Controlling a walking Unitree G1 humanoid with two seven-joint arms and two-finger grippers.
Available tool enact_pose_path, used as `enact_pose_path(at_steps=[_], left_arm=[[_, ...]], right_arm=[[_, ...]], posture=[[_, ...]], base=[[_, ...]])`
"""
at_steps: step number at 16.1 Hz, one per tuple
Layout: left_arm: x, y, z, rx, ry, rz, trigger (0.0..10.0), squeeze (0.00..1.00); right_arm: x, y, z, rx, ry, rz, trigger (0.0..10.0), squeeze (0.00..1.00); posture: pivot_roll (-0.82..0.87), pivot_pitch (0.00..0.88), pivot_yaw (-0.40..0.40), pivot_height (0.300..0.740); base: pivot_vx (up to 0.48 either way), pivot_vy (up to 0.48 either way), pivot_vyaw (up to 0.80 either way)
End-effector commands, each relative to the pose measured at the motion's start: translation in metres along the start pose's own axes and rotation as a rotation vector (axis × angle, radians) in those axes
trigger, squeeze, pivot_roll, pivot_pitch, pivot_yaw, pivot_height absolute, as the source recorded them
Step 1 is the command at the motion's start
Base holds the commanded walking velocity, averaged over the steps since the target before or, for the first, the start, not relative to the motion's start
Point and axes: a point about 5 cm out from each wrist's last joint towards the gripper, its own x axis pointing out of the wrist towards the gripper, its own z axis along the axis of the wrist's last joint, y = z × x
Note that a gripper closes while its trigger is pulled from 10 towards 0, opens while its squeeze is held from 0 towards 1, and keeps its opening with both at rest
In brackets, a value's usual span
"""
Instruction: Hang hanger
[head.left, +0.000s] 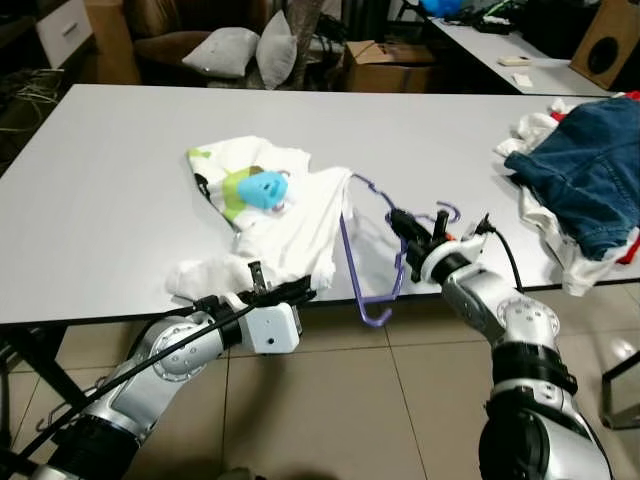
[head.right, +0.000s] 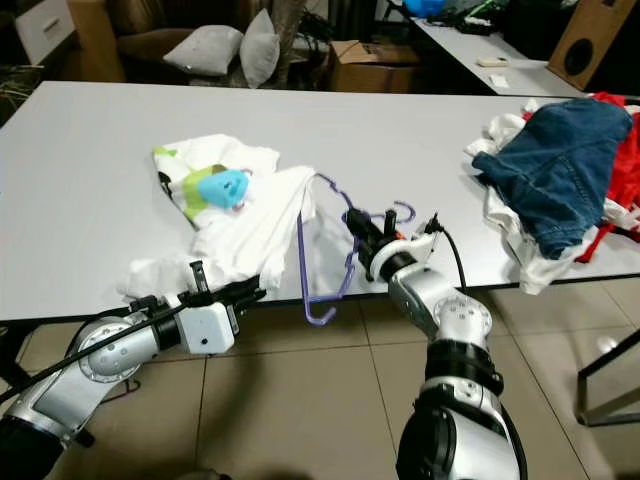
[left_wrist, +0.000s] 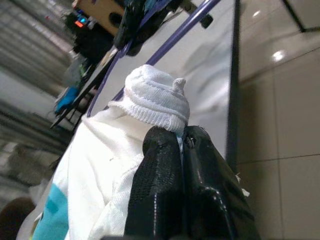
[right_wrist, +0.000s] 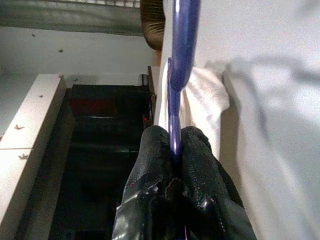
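Note:
A white T-shirt (head.left: 270, 215) with a blue and green print lies crumpled on the white table (head.left: 120, 180). A purple hanger (head.left: 347, 250) lies against the shirt's right side, its lower corner (head.left: 375, 316) sticking out past the table's front edge. My right gripper (head.left: 405, 224) is shut on the hanger near its hook (head.left: 447, 211); the right wrist view shows the purple bar (right_wrist: 176, 75) pinched between the fingers. At the table's front edge my left gripper (head.left: 297, 291) is shut on the shirt; the left wrist view shows a white cuff (left_wrist: 157, 102) just past the fingertips.
A pile of clothes topped by blue jeans (head.left: 590, 165) lies at the table's right end. Beyond the table stand a cardboard box (head.left: 385, 65), pillows (head.left: 245, 48) and a second table (head.left: 510, 55). Tiled floor (head.left: 350, 400) lies below the front edge.

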Motion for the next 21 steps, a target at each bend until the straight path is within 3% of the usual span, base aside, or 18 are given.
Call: enact_pose_path(at_steps=[1, 2, 3, 4, 5, 6, 7, 10, 13, 15, 17, 19, 20, 21], left_arm=[[0.001, -0.004, 0.001, 0.006, 0.007, -0.007, 1.3, 0.0], [0.001, -0.005, 0.001, -0.008, 0.006, -0.007, 3.5, 0.0], [0.001, -0.007, 0.001, -0.029, 0.006, -0.001, 8.5, 0.0], [-0.002, -0.006, 0.002, -0.166, -0.005, 0.076, 10.0, 0.0], [-0.004, -0.002, 0.003, -0.241, -0.015, 0.129, 10.0, 0.12], [-0.006, -0.001, 0.002, -0.267, -0.014, 0.146, 10.0, 1.0], [-0.011, 0.001, -0.002, -0.311, 0.014, 0.156, 10.0, 1.0], [-0.016, 0.009, -0.002, -0.373, 0.009, 0.196, 10.0, 1.0], [-0.016, 0.005, 0.002, -0.425, -0.004, 0.107, 10.0, 1.0], [-0.021, -0.003, -0.005, -0.269, 0.126, -0.129, 10.0, 1.0], [-0.024, -0.003, -0.009, -0.233, 0.171, -0.173, 10.0, 1.0], [-0.021, 0.013, -0.004, -0.431, 0.1, -0.043, 10.0, 1.0], [-0.012, 0.026, 0.01, -0.65, -0.023, 0.071, 10.0, 1.0], [-0.008, 0.026, 0.015, -0.723, -0.058, 0.078, 10.0, 1.0]], right_arm=[[0.001, 0.006, 0.011, 0.046, -0.074, 0.028, 10.0, 0.0], [0.002, 0.007, 0.012, 0.049, -0.08, 0.03, 10.0, 0.0], [0.003, 0.007, 0.009, 0.02, -0.066, 0.02, 10.0, 0.0], [0.006, 0.007, 0.0, -0.076, -0.013, -0.005, 10.0, 0.0], [0.006, 0.007, -0.004, -0.089, 0.001, -0.002, 10.0, 0.0], [0.007, 0.007, -0.006, -0.107, 0.013, -0.003, 10.0, 0.0], [0.006, 0.004, -0.014, -0.181, 0.058, -0.02, 10.0, 0.0], [0.003, 0.002, -0.014, -0.198, 0.07, -0.018, 10.0, 0.0], [0.0, -0.001, -0.013, -0.227, 0.074, -0.041, 10.0, 0.0], [-0.001, -0.001, -0.013, -0.245, 0.072, -0.043, 10.0, 0.0], [-0.002, -0.001, -0.013, -0.247, 0.073, -0.041, 10.0, 0.0], [-0.003, 0.0, -0.013, -0.257, 0.077, -0.04, 10.0, 0.0], [-0.003, 0.0, -0.013, -0.263, 0.078, -0.043, 10.0, 0.0], [-0.003, -0.001, -0.013, -0.264, 0.078, -0.043, 10.0, 0.0]], posture=[[0.03, 0.0, -0.082, 0.74], [0.04, 0.0, -0.087, 0.74], [0.04, 0.0, -0.087, 0.74], [0.04, 0.0, -0.087, 0.74], [0.04, 0.0, -0.09, 0.74], [0.04, 0.0, -0.091, 0.74], [0.05, 0.0, -0.091, 0.74], [0.05, 0.0, -0.094, 0.74], [0.04, 0.0, -0.088, 0.74], [0.02, 0.0, -0.078, 0.74], [0.02, 0.0, -0.078, 0.74], [0.02, 0.0, -0.07, 0.74], [0.02, 0.0, -0.072, 0.74], [0.02, 0.0, -0.072, 0.74]], base=[[0.0, 0.0, 0.0], [0.0, 0.0, 0.0], [0.0, 0.0, 0.0], [0.0, 0.0, 0.0], [0.0, 0.0, 0.0], [0.0, 0.0, 0.0], [0.0, 0.0, 0.0], [0.0, 0.0, 0.0], [0.0, 0.0, 0.0], [0.0, 0.0, 0.0], [0.0, 0.0, 0.0], [0.0, 0.0, 0.0], [0.0, 0.0, 0.0], [0.0, 0.0, 0.0]])
